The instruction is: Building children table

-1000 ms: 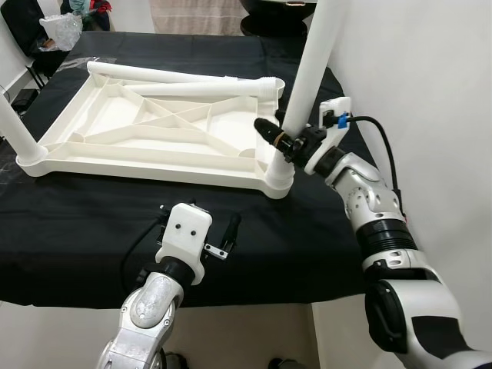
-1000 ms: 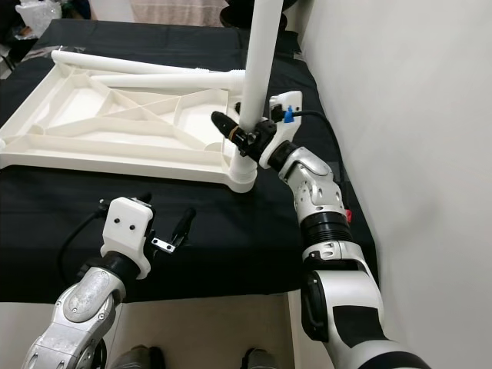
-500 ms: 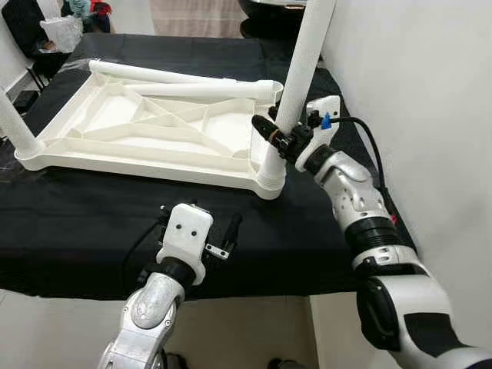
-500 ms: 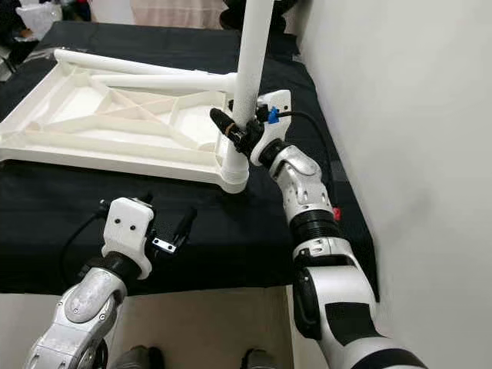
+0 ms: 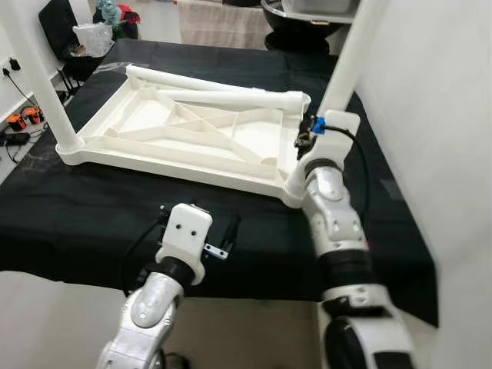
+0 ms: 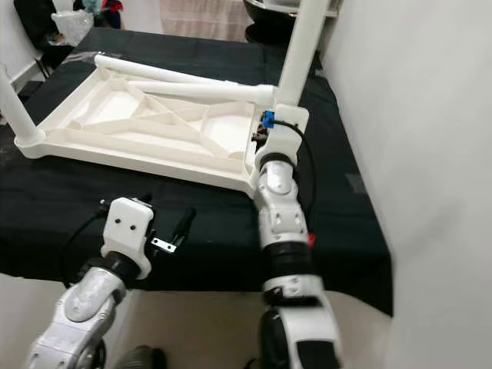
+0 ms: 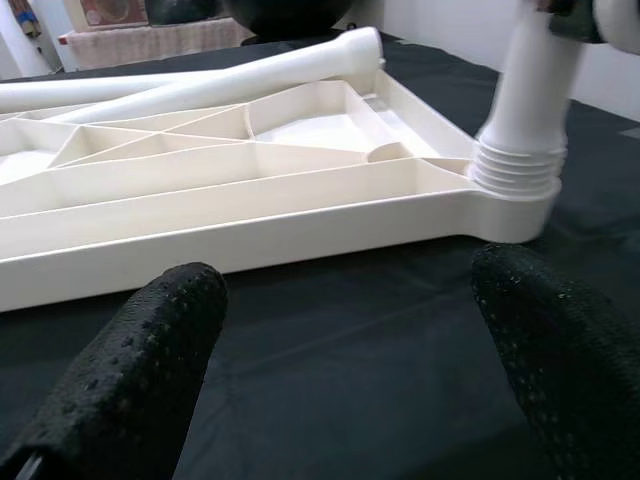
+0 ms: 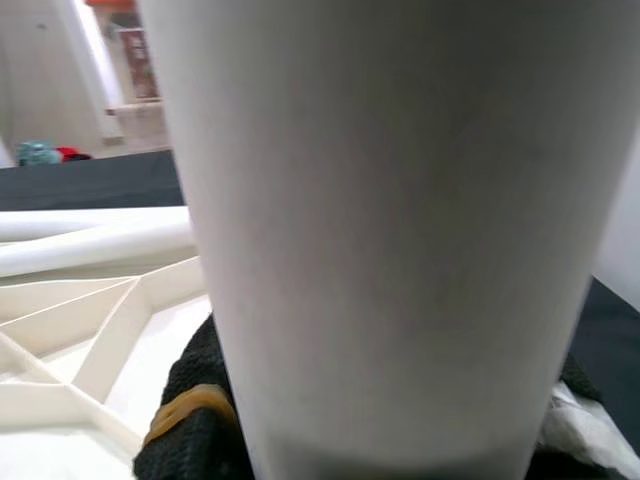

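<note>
The white table top [image 5: 184, 142] lies upside down on the black cloth [image 5: 84, 223]. One white leg [image 5: 338, 77] stands upright in its near right corner socket [image 5: 296, 188]. My right gripper [image 5: 305, 141] is shut on this leg just above the socket; in the right wrist view the leg [image 8: 390, 200] sits between the black fingers [image 8: 195, 430]. A second leg [image 5: 34, 69] stands in the near left corner. Two loose legs [image 5: 223, 96] lie along the top's far edge. My left gripper [image 7: 350, 300] hovers open over the cloth in front of the top.
A white wall [image 5: 438, 115] runs close along the table's right edge. At the far left stands a chair with bags [image 5: 84, 34], and cables with orange items [image 5: 19, 123] lie on the floor. A dark round object [image 5: 304, 11] sits behind the table.
The camera has shifted, showing more of the left side. My right forearm has swung from the right of the upright leg to its near side, still gripping it. The left arm has not moved.
</note>
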{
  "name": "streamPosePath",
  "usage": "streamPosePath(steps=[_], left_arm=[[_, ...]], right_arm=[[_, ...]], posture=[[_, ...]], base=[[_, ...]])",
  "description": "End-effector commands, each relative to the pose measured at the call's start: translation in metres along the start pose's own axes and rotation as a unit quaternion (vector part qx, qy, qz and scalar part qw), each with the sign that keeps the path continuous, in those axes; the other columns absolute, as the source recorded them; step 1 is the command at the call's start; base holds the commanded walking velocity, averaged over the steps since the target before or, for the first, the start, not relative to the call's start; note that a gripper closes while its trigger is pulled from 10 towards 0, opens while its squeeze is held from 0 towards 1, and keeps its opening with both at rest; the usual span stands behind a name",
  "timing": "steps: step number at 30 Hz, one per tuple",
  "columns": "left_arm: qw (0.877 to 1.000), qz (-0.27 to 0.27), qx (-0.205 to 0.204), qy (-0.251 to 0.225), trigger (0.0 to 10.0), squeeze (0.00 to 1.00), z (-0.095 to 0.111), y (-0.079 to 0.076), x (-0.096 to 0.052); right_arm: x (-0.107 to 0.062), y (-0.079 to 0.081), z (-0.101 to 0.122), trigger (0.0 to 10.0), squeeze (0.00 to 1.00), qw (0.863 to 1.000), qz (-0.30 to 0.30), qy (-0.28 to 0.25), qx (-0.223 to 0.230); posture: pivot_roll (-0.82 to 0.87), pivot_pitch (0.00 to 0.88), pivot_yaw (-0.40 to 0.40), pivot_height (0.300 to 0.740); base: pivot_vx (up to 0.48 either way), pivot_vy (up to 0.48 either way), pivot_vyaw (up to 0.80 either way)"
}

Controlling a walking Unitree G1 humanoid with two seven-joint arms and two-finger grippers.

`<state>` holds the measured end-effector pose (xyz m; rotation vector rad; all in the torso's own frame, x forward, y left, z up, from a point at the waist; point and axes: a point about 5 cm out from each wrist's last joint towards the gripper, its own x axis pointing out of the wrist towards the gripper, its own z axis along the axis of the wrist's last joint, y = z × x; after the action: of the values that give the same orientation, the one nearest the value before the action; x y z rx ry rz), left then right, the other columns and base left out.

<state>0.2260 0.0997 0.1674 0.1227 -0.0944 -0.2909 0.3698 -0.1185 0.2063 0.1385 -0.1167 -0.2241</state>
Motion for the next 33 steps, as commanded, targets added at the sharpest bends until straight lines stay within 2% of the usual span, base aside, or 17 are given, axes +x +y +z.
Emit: streamPosePath(steps=[1, 2, 3, 4, 5, 6, 7, 13, 14, 18, 20, 21, 22, 28, 31, 32, 33], left_arm=[[1.000, -0.009, -0.004, 0.006, 10.0, 0.00, -0.003, -0.005, -0.001], [1.000, -0.010, -0.004, 0.007, 10.0, 0.00, -0.003, -0.006, -0.001], [1.000, -0.011, -0.005, 0.007, 10.0, 0.00, -0.003, -0.007, -0.002], [1.000, -0.011, -0.005, 0.007, 10.0, 0.00, -0.004, -0.008, -0.002], [1.000, -0.011, -0.006, 0.008, 10.0, 0.00, -0.004, -0.008, -0.002], [1.000, -0.011, -0.007, 0.009, 10.0, 0.00, -0.004, -0.008, -0.002], [1.000, -0.011, -0.007, 0.009, 10.0, 0.00, -0.005, -0.008, -0.002], [1.000, -0.013, -0.006, 0.010, 10.0, 0.00, -0.005, -0.008, -0.002], [1.000, -0.013, -0.007, 0.010, 10.0, 0.00, -0.006, -0.008, -0.001], [1.000, -0.012, -0.009, 0.010, 10.0, 0.00, -0.006, -0.008, -0.001], [1.000, -0.012, -0.008, 0.009, 10.0, 0.00, -0.006, -0.008, -0.001], [1.000, -0.012, -0.008, 0.009, 10.0, 0.00, -0.006, -0.008, -0.001], [1.000, -0.012, -0.008, 0.008, 10.0, 0.00, -0.006, -0.008, 0.000], [1.000, -0.011, -0.007, 0.007, 10.0, 0.00, -0.005, -0.008, -0.001], [1.000, -0.012, -0.007, 0.007, 10.0, 0.00, -0.005, -0.008, -0.003], [1.000, -0.012, -0.007, 0.008, 10.0, 0.00, -0.006, -0.008, -0.003], [1.000, -0.012, -0.007, 0.008, 10.0, 0.00, -0.006, -0.008, -0.003]], right_arm=[[-0.005, -0.001, -0.012, 5.4, 0.00, 0.998, -0.033, 0.038, 0.023], [-0.007, 0.005, -0.011, 5.4, 0.00, 0.999, -0.023, 0.040, 0.023], [-0.007, 0.013, -0.011, 10.0, 0.00, 0.998, 0.005, 0.040, 0.039], [-0.007, 0.018, -0.010, 10.0, 0.00, 0.998, 0.020, 0.039, 0.049], [-0.008, 0.020, -0.008, 10.0, 0.52, 0.998, 0.035, 0.024, 0.042], [-0.008, 0.021, -0.006, 10.0, 0.52, 0.998, 0.043, 0.013, 0.036], [-0.010, 0.023, -0.004, 10.0, 1.00, 0.998, 0.054, 0.006, 0.032], [-0.011, 0.022, -0.002, 10.0, 1.00, 0.997, 0.074, -0.002, 0.026], [-0.009, 0.019, -0.004, 10.0, 0.00, 0.989, 0.143, 0.007, 0.042], [-0.007, 0.015, -0.008, 10.0, 0.00, 0.966, 0.249, 0.030, 0.067], [-0.012, 0.013, -0.009, 10.0, 0.00, 0.914, 0.391, 0.052, 0.091], [-0.012, 0.013, -0.009, 10.0, 0.00, 0.914, 0.391, 0.052, 0.091], [-0.020, 0.007, -0.007, 10.0, 0.00, 0.860, 0.494, 0.062, 0.116], [-0.019, 0.008, -0.009, 10.0, 0.00, 0.819, 0.561, 0.077, 0.092], [-0.017, 0.014, -0.009, 10.0, 0.00, 0.812, 0.573, 0.075, 0.079], [-0.015, 0.020, -0.008, 2.0, 0.00, 0.812, 0.575, 0.070, 0.073], [-0.015, 0.020, -0.008, 2.0, 0.00, 0.812, 0.575, 0.070, 0.073]], posture=[[0.06, 0.116, -0.086, 0.740], [0.06, 0.116, -0.086, 0.740], [0.06, 0.117, -0.086, 0.740], [0.06, 0.117, -0.086, 0.740], [0.06, 0.117, -0.086, 0.740], [0.06, 0.117, -0.086, 0.740], [0.05, 0.120, -0.085, 0.740], [0.05, 0.120, -0.085, 0.740], [0.05, 0.119, -0.085, 0.740], [0.05, 0.119, -0.085, 0.740], [0.05, 0.116, -0.087, 0.740], [0.05, 0.116, -0.087, 0.740], [0.05, 0.115, -0.088, 0.740], [0.08, 0.107, -0.088, 0.740], [0.08, 0.103, -0.086, 0.740], [0.08, 0.101, -0.086, 0.740], [0.08, 0.101, -0.086, 0.740]], base=[[0.000, 0.000, 0.00], [0.000, 0.000, 0.00], [0.000, 0.000, 0.00], [0.000, 0.000, 0.00], [0.000, 0.000, 0.00], [0.000, 0.000, 0.00], [0.000, 0.000, 0.00], [0.000, 0.000, 0.00], [0.000, 0.000, 0.00], [0.000, 0.000, 0.00], [0.000, 0.000, 0.00], [0.000, 0.000, 0.00], [0.000, 0.000, 0.00], [0.000, 0.000, 0.00], [0.000, 0.000, 0.00], [0.000, 0.000, 0.00], [0.000, 0.000, 0.00]])
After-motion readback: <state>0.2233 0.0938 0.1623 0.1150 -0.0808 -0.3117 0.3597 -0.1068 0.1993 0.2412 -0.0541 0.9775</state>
